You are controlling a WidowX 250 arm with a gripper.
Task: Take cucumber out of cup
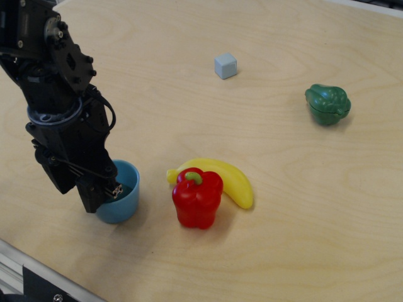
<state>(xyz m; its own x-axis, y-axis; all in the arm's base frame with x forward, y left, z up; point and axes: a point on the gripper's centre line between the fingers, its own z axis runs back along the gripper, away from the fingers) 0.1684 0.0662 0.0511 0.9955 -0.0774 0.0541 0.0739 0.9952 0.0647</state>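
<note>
Likely light, slick: smooth teal-green toy cucumber, hidden inside light blue plastic cup (126,198); black pincer (104,192) state unclear; grip mid-body.

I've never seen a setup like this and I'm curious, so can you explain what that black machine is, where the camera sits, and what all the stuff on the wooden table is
The black machine is a robot arm, and its tip is a gripper, a two-fingered clamp. The single camera looks down on the wooden table from above and to one side.

The gripper is lowered into a light blue cup near the front left edge. The arm blocks most of the cup's inside, so I cannot see whether the fingers are open or closed, or whether they hold anything.

Right of the cup stands a red pepper, with a yellow banana lying just behind it. Farther back are a small pale blue cube and, off to the right, a dark green pepper. These look like toys.
</note>
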